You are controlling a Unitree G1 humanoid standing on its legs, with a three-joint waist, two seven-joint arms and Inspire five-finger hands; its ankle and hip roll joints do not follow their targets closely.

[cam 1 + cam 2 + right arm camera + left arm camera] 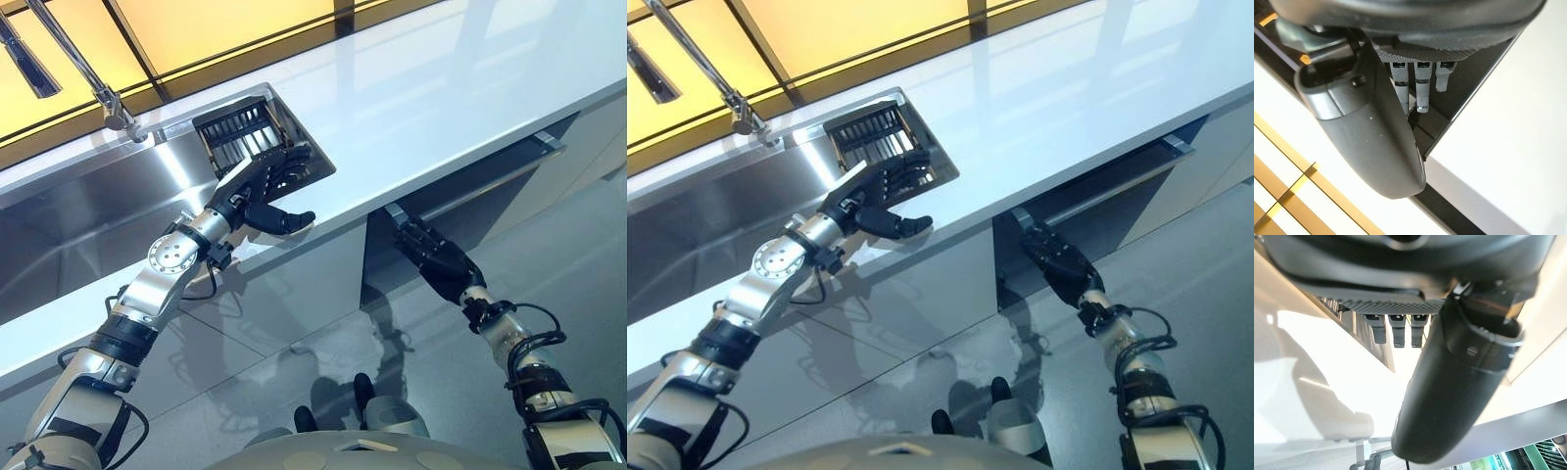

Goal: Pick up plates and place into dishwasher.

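Note:
A dark dish rack [238, 137] with upright ribs sits in the right end of the steel sink [88, 215]; I cannot make out single plates in it. My left hand [260, 191] hovers over the rack's near edge and the counter lip, fingers [1400, 333] straight and thumb spread, holding nothing. Below the counter the dishwasher [480, 191] shows as a dark front panel behind a long bar handle [1117, 191]. My right hand [436, 257] reaches up to the left end of that handle, with its fingers [1420, 88] straight against the dark panel.
A white countertop [441, 98] runs to the right of the sink. A chrome faucet [98, 88] stands behind the sink at the left. Grey cabinet fronts [294, 274] and a glossy grey floor [323, 352] lie under the counter.

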